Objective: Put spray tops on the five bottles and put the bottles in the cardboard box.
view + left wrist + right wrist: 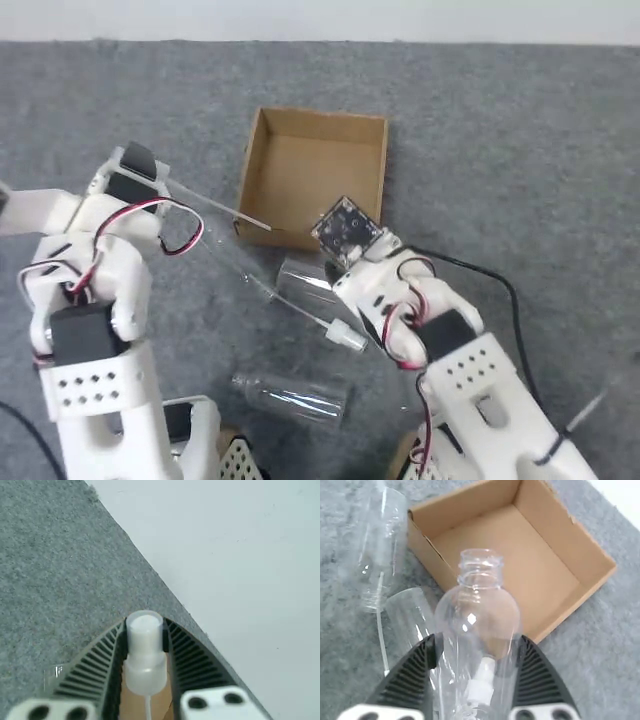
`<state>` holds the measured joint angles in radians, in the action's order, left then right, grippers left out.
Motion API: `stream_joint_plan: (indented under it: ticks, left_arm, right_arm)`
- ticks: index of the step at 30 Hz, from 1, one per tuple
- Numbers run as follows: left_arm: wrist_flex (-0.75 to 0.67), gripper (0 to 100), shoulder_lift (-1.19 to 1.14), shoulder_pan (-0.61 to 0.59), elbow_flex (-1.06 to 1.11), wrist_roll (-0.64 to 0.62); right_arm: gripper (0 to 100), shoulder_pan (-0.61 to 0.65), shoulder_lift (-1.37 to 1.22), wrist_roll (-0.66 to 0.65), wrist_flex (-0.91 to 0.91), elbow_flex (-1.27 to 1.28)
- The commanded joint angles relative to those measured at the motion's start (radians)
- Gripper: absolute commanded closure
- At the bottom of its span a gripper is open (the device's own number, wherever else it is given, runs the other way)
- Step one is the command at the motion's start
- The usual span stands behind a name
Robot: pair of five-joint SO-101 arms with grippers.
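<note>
Clear thin plastic, the bottle (480,610) looks light, slick and easily dented. The right claw (477,642) is clamped around its belly, open neck aimed at the cardboard box (520,565) just beyond. A hard squeeze would likely buckle it. To the left, the left claw (145,625) pinches the white spray top (146,650) by its stiff collar, with the thin dip tube (220,208) pointing toward the box.

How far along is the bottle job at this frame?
Nothing finished: the cardboard box is empty. In hand: the left tool grips a spray top, the right tool an open-necked bottle. Left: joining those, capping the other bottles lying on the table, and boxing every one.
</note>
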<state>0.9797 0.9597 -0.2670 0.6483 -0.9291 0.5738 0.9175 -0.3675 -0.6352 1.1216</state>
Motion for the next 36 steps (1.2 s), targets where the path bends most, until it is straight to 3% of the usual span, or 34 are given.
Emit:
stream_joint_plan:
  ticks: [1, 20, 36]
  left_arm:
    - [-0.029, 99, 0.04, 0.002, -0.012, -0.011]
    - [-0.028, 99, 0.038, 0.112, 0.008, -0.006]
    - [-0.031, 99, 0.038, 0.147, 0.058, 0.02]
  right_arm:
    - [99.1, 0.021, 0.108, -0.031, 0.028, 0.014]
    - [99.1, 0.114, 0.151, -0.135, 0.13, 0.146]
    - [99.1, 0.113, 0.153, -0.13, 0.134, 0.153]
